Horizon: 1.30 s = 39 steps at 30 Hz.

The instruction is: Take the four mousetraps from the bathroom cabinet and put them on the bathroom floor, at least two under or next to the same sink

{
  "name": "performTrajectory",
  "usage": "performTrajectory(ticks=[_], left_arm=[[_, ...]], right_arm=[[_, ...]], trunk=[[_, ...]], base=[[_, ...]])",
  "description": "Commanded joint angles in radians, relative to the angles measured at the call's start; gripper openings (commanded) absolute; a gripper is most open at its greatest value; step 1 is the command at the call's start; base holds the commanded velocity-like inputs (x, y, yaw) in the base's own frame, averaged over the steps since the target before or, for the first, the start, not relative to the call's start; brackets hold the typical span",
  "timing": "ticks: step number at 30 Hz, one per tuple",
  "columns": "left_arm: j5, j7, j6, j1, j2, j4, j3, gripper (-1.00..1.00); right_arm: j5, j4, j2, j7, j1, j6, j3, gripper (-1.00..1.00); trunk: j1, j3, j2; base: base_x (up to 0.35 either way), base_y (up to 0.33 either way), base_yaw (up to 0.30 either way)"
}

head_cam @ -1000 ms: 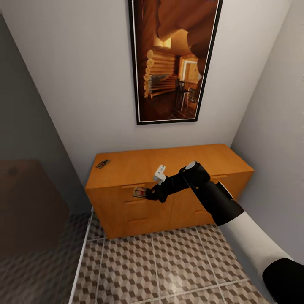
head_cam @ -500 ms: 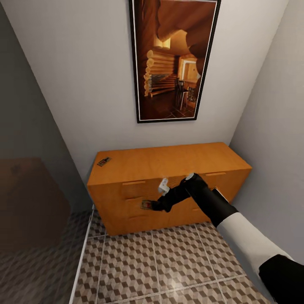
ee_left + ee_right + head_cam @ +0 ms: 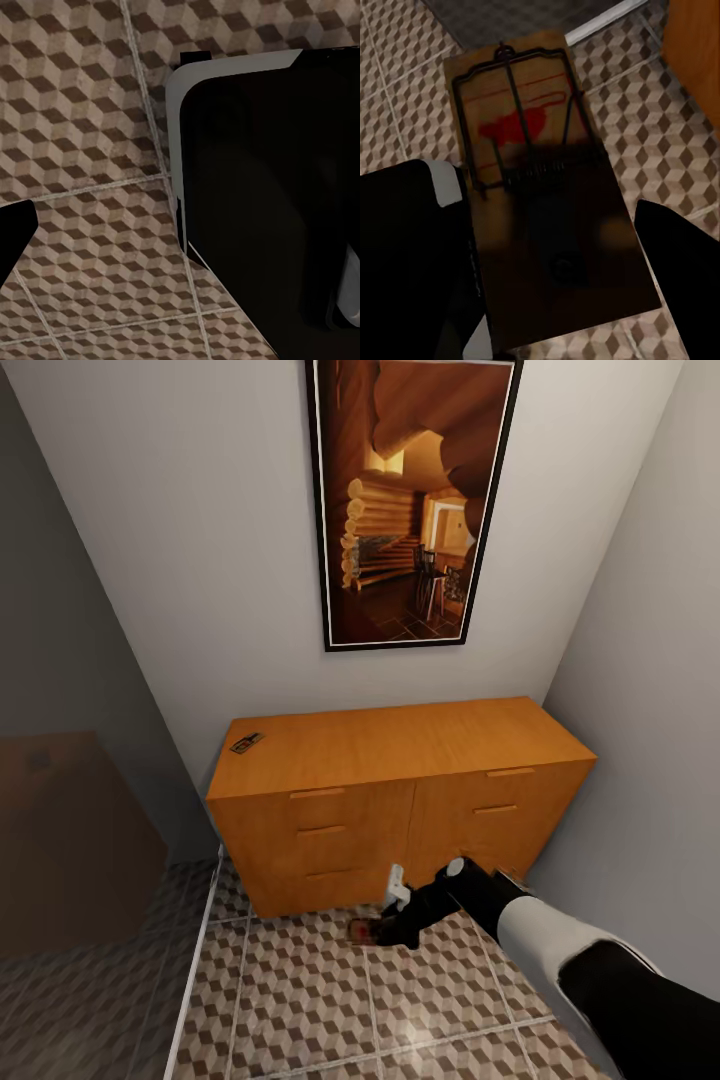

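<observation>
While the room's biggest surfaces are the pale walls and the bathroom floor [image 3: 330, 1010] w/ its cube-pattern tiles, the cabinet [image 3: 400, 800] sits against the back wall under a tall framed picture [image 3: 415, 505], all drawers shut. One mousetrap [image 3: 246, 743] lies on the cabinet top near its far left corner, well apart from the arm.

Right arm reaches down in front of the cabinet's base, right gripper [image 3: 385, 930] still well above the tiles. It's clamped on a second mousetrap [image 3: 540, 180]: in the right wrist view the board sits between the two dark fingers, one finger [image 3: 412, 247] against each long edge. The board doesn't touch the floor yet but hangs well above it. Left gripper [image 3: 15, 232] shows as a dark tip over the tiles; can't tell if it's open or closed.

Risks, as I judge it: letting go while the trap is off the floor could make it flip or skid under the cabinet. Also no sink visible here, so a trap dropped at this spot may not count toward the two needed by the sink.

Trap's long axis runs along the fingers, pointing away from the wrist; wire bar and red spot sit at the far end, face up.
</observation>
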Motion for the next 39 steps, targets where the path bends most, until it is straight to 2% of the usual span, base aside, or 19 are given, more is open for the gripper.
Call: performTrajectory(ticks=[1,4,8,10,11,14,15,16,18,20,23,24,27,29,33,39], left_arm=[[0.000,0.000,0.000,0.000,0.000,0.000,0.000,1.00],[0.000,0.000,0.000,0.000,0.000,0.000,0.000,1.00],[-0.001,0.000,0.000,0.000,-0.001,-0.001,-0.001,1.00],[-0.001,0.000,0.000,0.000,-0.004,-0.001,-0.001,1.00],[-0.001,0.000,0.000,0.000,-0.013,-0.001,-0.001,1.00],[-0.001,0.000,-0.001,0.000,-0.025,-0.001,-0.002,1.00],[-0.002,0.000,-0.002,0.000,-0.032,-0.001,-0.002,1.00],[-0.002,0.000,-0.003,0.000,-0.034,-0.001,-0.002,1.00],[-0.003,0.000,-0.008,0.000,-0.041,-0.001,-0.002,1.00],[-0.003,0.000,-0.011,0.000,-0.044,-0.002,-0.002,1.00],[-0.003,0.000,-0.012,0.000,-0.045,-0.003,-0.001,1.00],[-0.003,0.000,-0.012,0.000,-0.045,-0.003,0.000,1.00],[-0.003,0.000,-0.015,0.000,-0.045,-0.004,0.000,1.00],[-0.003,0.001,-0.028,0.000,-0.045,-0.004,0.000,1.00],[-0.003,0.001,-0.068,0.000,-0.045,-0.005,0.001,1.00],[0.000,0.005,-0.078,0.000,-0.042,-0.016,0.008,1.00]], right_arm=[[-0.001,0.055,0.002,-0.013,0.000,-0.056,-0.002,-1.00],[-0.001,0.133,-0.002,-0.066,0.020,-0.181,-0.004,-1.00],[0.000,0.157,-0.019,-0.160,0.154,-0.274,-0.005,-1.00],[0.000,0.159,-0.027,-0.205,0.191,-0.290,-0.005,-1.00],[0.000,0.160,-0.036,-0.256,0.226,-0.299,-0.005,-1.00],[-0.002,0.161,-0.051,-0.340,0.278,-0.305,-0.005,-1.00],[-0.006,0.161,-0.057,-0.395,0.312,-0.307,-0.005,-1.00],[-0.009,0.161,-0.059,-0.414,0.322,-0.308,-0.005,-1.00],[-0.035,0.161,-0.063,-0.492,0.360,-0.312,-0.005,-1.00],[-0.096,0.161,-0.065,-0.572,0.396,-0.337,-0.005,-1.00],[-0.257,0.162,-0.066,-0.679,0.446,-0.412,-0.005,-1.00],[-0.287,0.162,-0.065,-0.695,0.453,-0.423,-0.005,-1.00],[-0.447,0.163,-0.063,-0.793,0.491,-0.475,-0.004,-1.00],[-0.523,0.163,-0.057,-0.849,0.509,-0.490,-0.004,-1.00],[-0.605,0.163,-0.042,-0.956,0.528,-0.527,-0.005,-1.00],[-0.693,0.163,-0.017,-1.054,0.548,-0.560,-0.005,-1.00]], trunk=[[0.000,0.000,0.000],[0.000,0.000,0.000],[0.000,0.000,0.000],[0.000,0.000,0.000],[0.000,0.000,0.000],[0.000,0.000,0.000],[0.000,0.000,0.000],[0.000,0.000,0.000],[0.000,0.000,0.000],[0.000,0.000,0.000],[0.000,0.000,0.000],[0.000,0.000,0.000],[0.000,0.000,0.000],[0.000,0.000,0.000],[0.000,0.000,0.000],[0.000,0.000,0.000]], base=[[0.000,0.000,0.000],[0.000,0.000,0.000],[0.000,0.000,0.000],[0.000,0.000,0.000],[0.000,0.000,0.000],[0.000,0.000,0.000],[0.000,0.000,0.000],[0.000,0.000,0.000],[0.000,0.000,0.000],[0.000,0.000,0.000],[0.000,0.000,0.000],[0.000,0.000,0.000],[0.000,0.000,0.000],[0.000,0.000,0.000],[0.000,0.000,0.000],[0.000,0.000,0.000]])
